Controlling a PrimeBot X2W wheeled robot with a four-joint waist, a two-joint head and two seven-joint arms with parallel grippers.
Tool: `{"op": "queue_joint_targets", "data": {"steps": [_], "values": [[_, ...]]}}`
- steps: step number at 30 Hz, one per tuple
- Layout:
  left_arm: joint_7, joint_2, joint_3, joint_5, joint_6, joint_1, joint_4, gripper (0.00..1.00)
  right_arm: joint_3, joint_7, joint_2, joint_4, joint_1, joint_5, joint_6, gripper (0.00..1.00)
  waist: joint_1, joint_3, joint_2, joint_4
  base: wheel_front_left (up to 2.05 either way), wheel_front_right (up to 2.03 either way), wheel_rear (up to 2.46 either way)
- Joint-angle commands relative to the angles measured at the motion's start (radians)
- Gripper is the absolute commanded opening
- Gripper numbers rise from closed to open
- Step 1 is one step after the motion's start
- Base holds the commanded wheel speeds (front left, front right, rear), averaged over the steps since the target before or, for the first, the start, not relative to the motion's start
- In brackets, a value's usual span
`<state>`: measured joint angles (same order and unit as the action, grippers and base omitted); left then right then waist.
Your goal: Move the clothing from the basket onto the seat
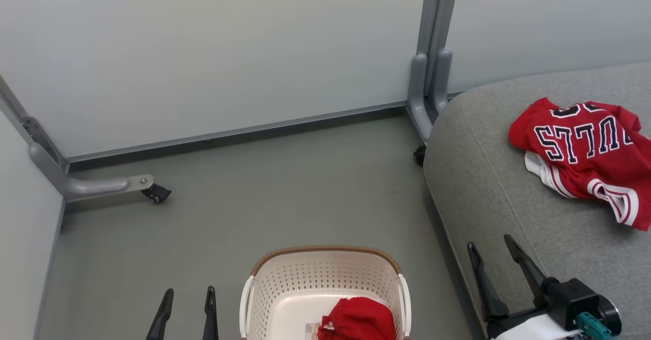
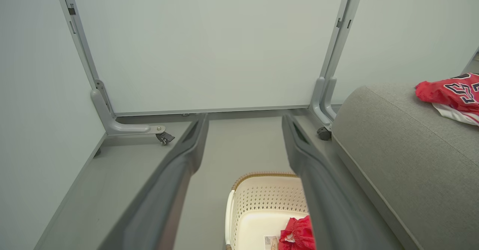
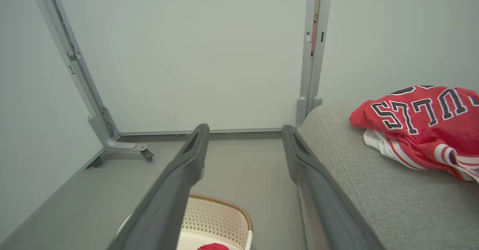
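Pale grey-green partition panels on metal legs close off the far side, and a smooth grey floor runs from them toward me. The seat is the biggest thing I work with: a broad light grey cushion of woven fabric with rounded edges and a stitched seam, standing to my right. Crumpled on top of it lies the jersey, red with white and dark trim, its dark white-outlined lettering upside down to me, so I judge half the job done. The basket sits on the floor straight ahead and low, just beside the seat's edge; it is cream perforated plastic, rounded at the corners, with a brown woven-look rim and white side handles. The second red garment is bunched in its near right part, a soft lump with no clear long axis, beside a small paper label on the basket floor. That garment lies between my two arms, below and nearer to me than both sets of fingertips. My left gripper hangs just outside the basket's left wall, jaws spread wide and empty. My right gripper is over the seat's near edge, equally wide and empty; I judge it nearer sideways, since the lump favours that side, though I cannot tell its height.
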<state>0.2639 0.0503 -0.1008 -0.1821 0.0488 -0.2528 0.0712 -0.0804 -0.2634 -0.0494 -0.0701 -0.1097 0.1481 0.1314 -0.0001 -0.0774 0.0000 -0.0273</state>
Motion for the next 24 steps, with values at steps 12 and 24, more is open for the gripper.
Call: {"op": "queue_joint_targets", "data": {"steps": [12,24], "values": [[0.001,0.001,-0.045,-0.002,0.045,0.199,0.000,1.00,0.059,-0.002,-0.013,0.069,0.129,0.013,-0.001,1.00,0.0001,0.336,0.0000,0.016,0.00,0.00,0.00],[0.001,0.007,-0.237,0.031,0.082,0.594,0.222,1.00,0.134,-0.002,-0.069,0.167,0.384,-0.027,-0.001,1.00,0.0001,0.698,0.0000,0.034,0.00,0.00,0.00]]}}
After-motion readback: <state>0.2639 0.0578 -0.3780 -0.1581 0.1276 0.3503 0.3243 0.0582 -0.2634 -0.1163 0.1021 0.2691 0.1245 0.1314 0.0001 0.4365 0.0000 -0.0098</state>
